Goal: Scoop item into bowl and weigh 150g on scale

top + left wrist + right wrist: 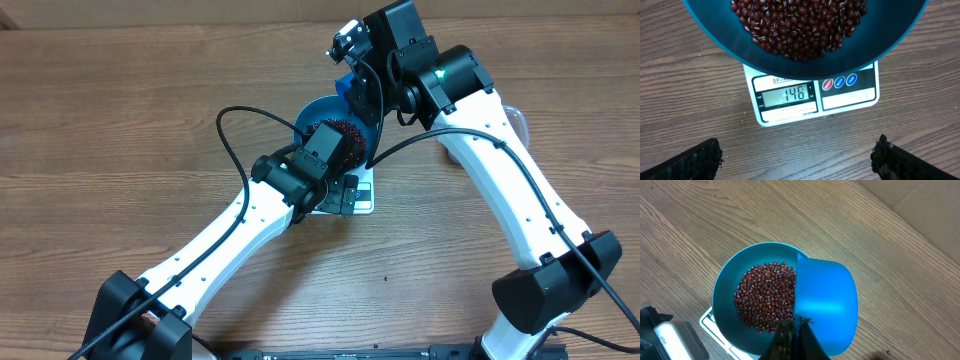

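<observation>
Just ahead of the wide-apart left claw point(797, 150), the scale point(847, 97) reads 148 under the bowl point(885, 42) of beans point(795, 25). The right claw point(792, 330), clamped on the scoop point(827, 305), likely owes a pinch more.

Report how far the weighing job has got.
Done: the bowl sits on the scale with a heap of beans inside, and the display reads 148. In hand: the right gripper is shut on the scoop, held over the bowl's rim; its contents are hidden. The left gripper hangs open before the scale, empty. Left: a few more beans, judging by the reading, to reach 150.
</observation>
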Controlling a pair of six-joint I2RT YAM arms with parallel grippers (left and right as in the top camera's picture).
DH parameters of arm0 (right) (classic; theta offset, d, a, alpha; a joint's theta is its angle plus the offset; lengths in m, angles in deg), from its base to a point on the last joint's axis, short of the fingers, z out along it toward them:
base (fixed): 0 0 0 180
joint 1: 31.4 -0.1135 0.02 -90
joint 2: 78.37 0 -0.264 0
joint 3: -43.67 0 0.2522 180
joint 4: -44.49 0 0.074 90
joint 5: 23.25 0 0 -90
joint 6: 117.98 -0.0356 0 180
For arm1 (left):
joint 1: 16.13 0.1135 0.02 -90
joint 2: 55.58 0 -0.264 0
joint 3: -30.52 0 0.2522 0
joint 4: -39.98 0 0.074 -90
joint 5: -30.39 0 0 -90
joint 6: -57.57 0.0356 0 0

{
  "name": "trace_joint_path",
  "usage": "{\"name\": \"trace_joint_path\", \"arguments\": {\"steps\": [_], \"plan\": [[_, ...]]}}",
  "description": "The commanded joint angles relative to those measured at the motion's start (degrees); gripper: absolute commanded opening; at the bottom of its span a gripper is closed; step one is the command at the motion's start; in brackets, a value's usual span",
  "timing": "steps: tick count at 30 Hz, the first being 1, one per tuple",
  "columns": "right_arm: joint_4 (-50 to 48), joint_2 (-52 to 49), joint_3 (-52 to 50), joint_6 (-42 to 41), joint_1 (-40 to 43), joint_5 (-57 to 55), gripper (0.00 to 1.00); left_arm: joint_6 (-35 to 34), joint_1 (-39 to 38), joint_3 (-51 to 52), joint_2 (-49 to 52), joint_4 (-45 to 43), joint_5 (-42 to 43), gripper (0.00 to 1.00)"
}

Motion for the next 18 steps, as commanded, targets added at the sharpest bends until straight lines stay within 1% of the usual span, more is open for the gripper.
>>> {"name": "trace_joint_path", "arguments": {"steps": [1,5,9,18], "plan": [[-0.4,1.6,1.6,0.0,0.5,0.3,0.04,1.1,-0.1,-0.6,0.5,0.1,0.5,0.99],[-0.7,1.5,1.6,0.0,0.6,0.6,0.04,1.1,-0.1,-0.6,0.5,0.1,0.5,1.0],[0.8,1.5,1.6,0.7,0.4,4.0,0.04,1.1,-0.1,-0.6,0.5,0.1,0.5,0.99],[0.5,1.4,1.6,0.2,1.1,2.5,0.04,1.1,-0.1,-0.6,0.5,0.1,0.5,1.0]]}}
